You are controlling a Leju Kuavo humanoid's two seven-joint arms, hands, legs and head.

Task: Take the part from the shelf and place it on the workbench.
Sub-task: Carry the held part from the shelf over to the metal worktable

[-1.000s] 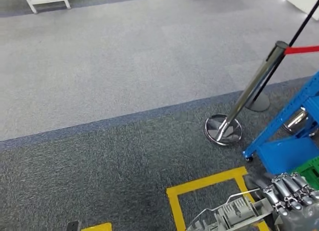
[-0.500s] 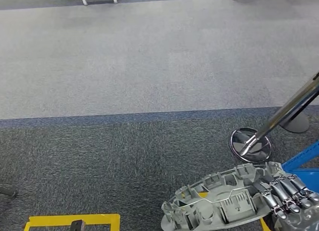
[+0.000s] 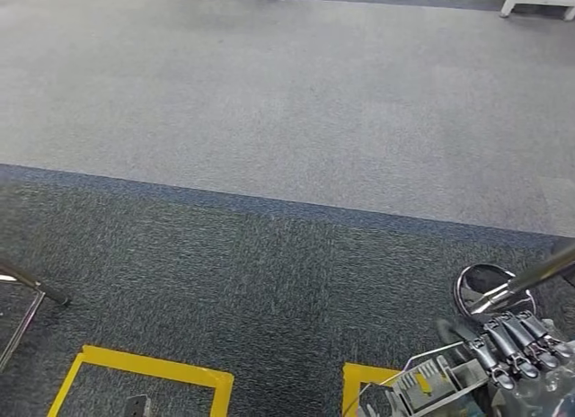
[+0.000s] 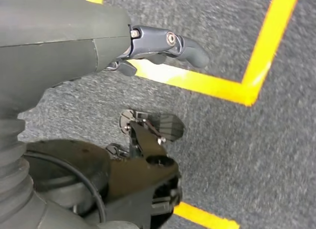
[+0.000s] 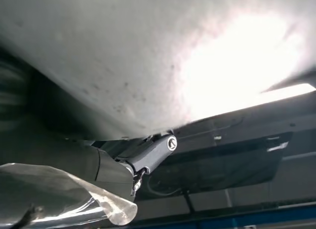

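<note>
Head view: the right hand [image 3: 518, 345] sits at 5 o'clock in the frame, fingers curled over the edge of the grey ribbed part [image 3: 424, 388], which it holds clear of the carpet. Judged step: transport, with the part off the shelf and the workbench barely in sight. The next move calls for a steady carry and a turn toward the bench. A chrome stanchion base [image 3: 490, 289] stands at 4 o'clock, just beyond the hand, and may obstruct the path. Yellow floor tape [image 3: 153, 370] lies at 7 o'clock.

Left wrist view: the left hand [image 4: 156, 46] hangs over the carpet, fingers bent and close together, holding nothing.

Right wrist view: the part's pale underside [image 5: 149, 56] lies close above the thumb [image 5: 152, 152].
</note>
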